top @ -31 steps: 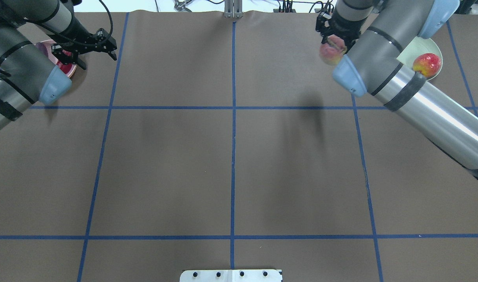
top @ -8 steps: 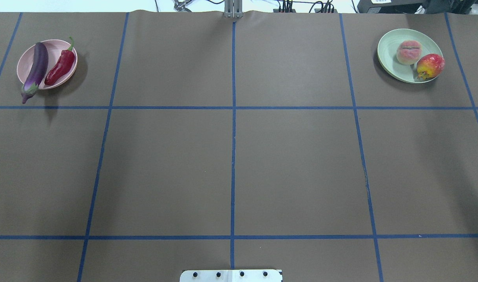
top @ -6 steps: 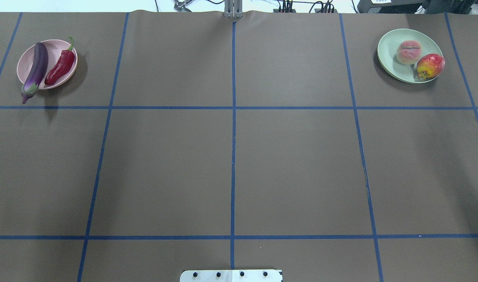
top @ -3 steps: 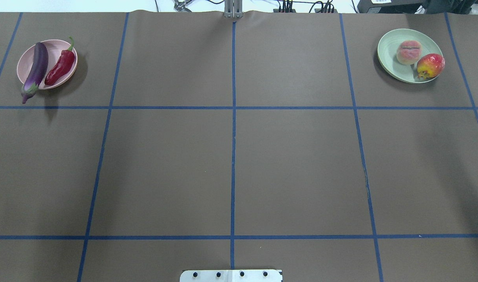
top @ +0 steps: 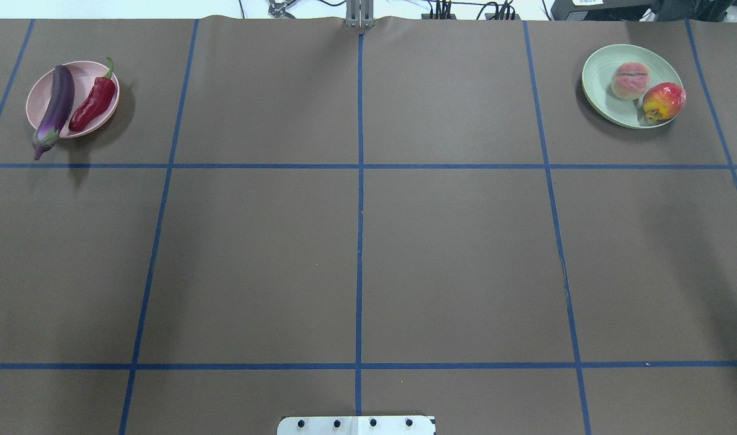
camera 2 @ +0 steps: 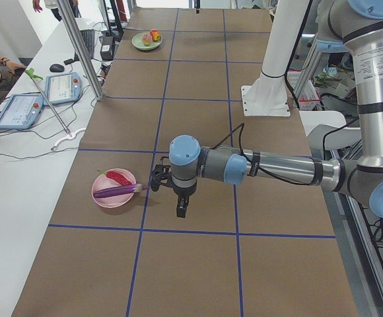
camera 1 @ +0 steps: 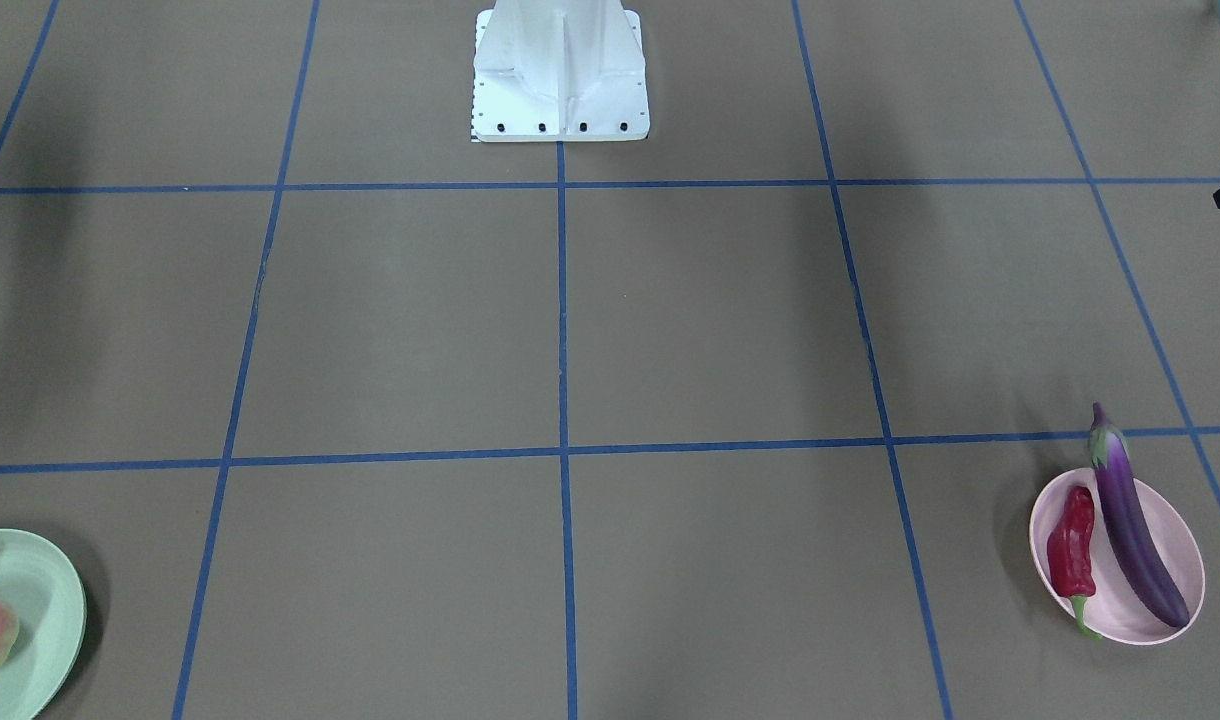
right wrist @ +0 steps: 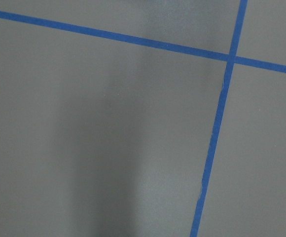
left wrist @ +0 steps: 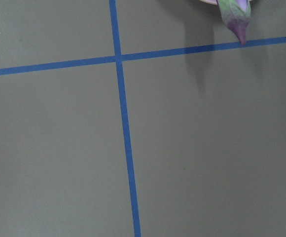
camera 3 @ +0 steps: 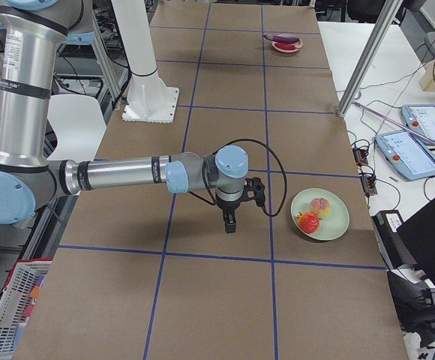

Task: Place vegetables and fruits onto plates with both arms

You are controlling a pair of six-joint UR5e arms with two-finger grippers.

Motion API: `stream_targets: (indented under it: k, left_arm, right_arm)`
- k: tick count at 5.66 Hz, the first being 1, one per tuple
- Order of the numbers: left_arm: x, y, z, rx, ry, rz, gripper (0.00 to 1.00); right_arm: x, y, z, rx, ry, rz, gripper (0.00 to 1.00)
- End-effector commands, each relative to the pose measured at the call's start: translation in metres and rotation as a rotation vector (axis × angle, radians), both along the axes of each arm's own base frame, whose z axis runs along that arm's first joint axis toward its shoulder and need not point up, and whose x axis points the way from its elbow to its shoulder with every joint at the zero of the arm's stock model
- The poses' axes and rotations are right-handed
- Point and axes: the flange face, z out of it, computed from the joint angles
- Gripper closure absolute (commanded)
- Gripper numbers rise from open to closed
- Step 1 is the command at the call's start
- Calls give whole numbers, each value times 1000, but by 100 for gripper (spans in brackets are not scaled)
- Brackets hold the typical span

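Pink plate (top: 86,66) sits at the robot's far left. The long glossy purple eggplant (top: 57,106) lies across it, capped end poking out past the near rim. The wrinkled red chili pepper (top: 93,103) lies right beside it, green stem pointing away. Mint green plate (top: 599,81) is far right, with the blushed peach (top: 630,80) and red-orange pomegranate (top: 663,101) side by side, pomegranate by the rim. Left arm (camera 2: 271,168) and right arm (camera 3: 127,174) each stretch out level above the table, near their own plate.

We see broad bare mat (top: 453,260) between the pink plate (top: 86,71) and mint plate (top: 599,78); the white base (camera 1: 560,70) stands at the robot's edge.
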Motion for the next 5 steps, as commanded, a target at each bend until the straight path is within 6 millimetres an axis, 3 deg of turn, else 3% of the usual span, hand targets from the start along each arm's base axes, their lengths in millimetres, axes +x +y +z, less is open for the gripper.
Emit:
stream_targets:
  k: [1,5]
  left_arm:
    - [1,0,5,-9,-2,1,0]
    - [1,-1,0,5,-1,1,0]
  right_arm:
    - [0,-2,0,1,0,0,0]
    - [0,-2,3,-3,8,0,0]
